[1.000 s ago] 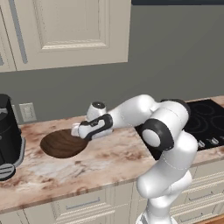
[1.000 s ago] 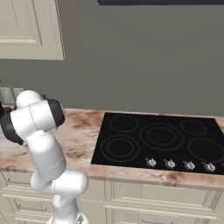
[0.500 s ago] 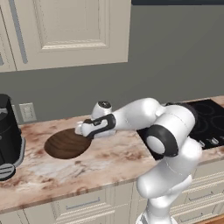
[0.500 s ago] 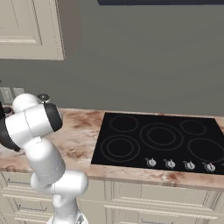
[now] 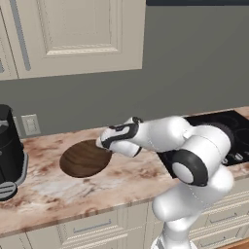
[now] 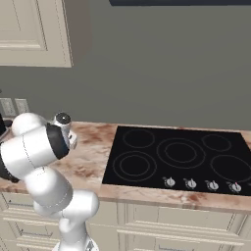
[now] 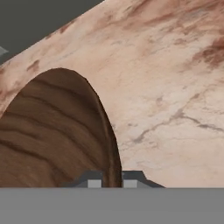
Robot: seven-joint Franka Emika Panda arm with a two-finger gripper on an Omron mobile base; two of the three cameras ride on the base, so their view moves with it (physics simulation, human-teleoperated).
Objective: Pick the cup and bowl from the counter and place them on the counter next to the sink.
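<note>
The dark brown wood-grain bowl [image 5: 82, 158] is held tilted above the beige marble counter [image 5: 127, 181] left of the arm. My gripper [image 5: 103, 145] reaches over from the right and is shut on the bowl's right rim. In the hand view the bowl [image 7: 52, 135] takes up the left side, its rim running down between my two fingertips, with the gripper [image 7: 111, 182] pinching it. Bare counter [image 7: 175, 87] lies to the right of the rim. The cup and the sink are out of view.
A black appliance [image 5: 9, 146] stands at the counter's left end, beside a wall outlet [image 5: 30, 125]. The black glass cooktop [image 6: 181, 154] lies to the right of the arm. Cream wall cabinets [image 5: 78, 34] hang above the counter.
The gripper has drawn the bowl a little to the right above the counter, and the arm has pulled back toward its base. The camera has not moved.
</note>
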